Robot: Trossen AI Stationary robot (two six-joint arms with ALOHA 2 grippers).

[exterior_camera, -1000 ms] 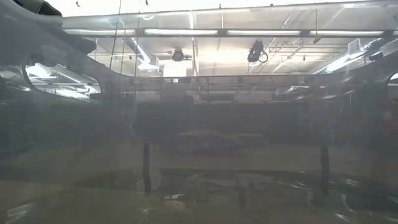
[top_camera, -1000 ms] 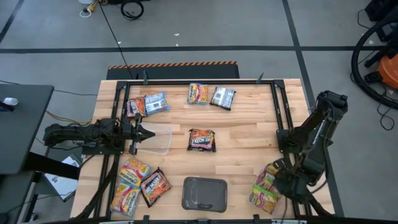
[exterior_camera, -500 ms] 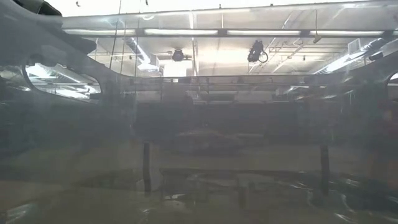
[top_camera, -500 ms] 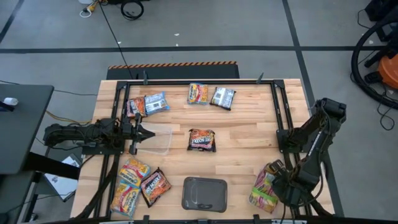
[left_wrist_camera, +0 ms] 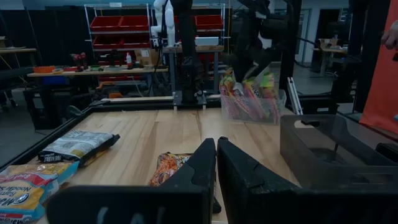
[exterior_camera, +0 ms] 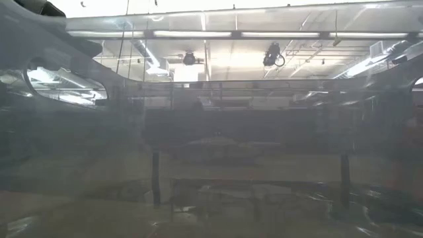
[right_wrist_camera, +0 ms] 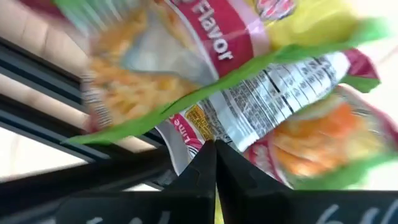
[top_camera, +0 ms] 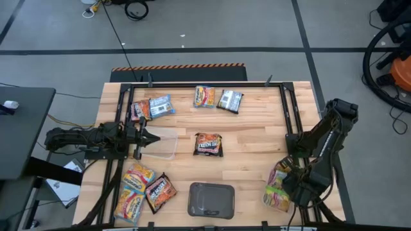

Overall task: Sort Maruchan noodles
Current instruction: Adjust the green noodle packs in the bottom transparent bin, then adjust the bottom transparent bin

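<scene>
Maruchan noodles lie in several groups on the bench (top_camera: 257, 138). The right gripper (top_camera: 292, 188) stands over the near right corner with its fingers (right_wrist_camera: 236, 171) pressed together, empty, tips just above the yellow-green packets (top_camera: 276, 189) heaped in a clear tub (left_wrist_camera: 252, 107) there. The left gripper (top_camera: 153, 140) rests at the left side, its fingers (left_wrist_camera: 202, 168) pressed together and holding nothing, pointing into a second clear tub (top_camera: 166, 144) that lies just in front of it. A dark packet (top_camera: 208, 144) sits near the bench's middle, beyond that tub. Along the far edge lie an orange-red and blue-silver pair (top_camera: 153, 107), an orange packet (top_camera: 204, 96) and a silver-black packet (top_camera: 230, 100). At the near left corner, a cluster of orange and dark packets (top_camera: 142, 189) overlaps. A grey tray (top_camera: 210, 199) sits at the near edge, between this cluster and the right-hand tub.
</scene>
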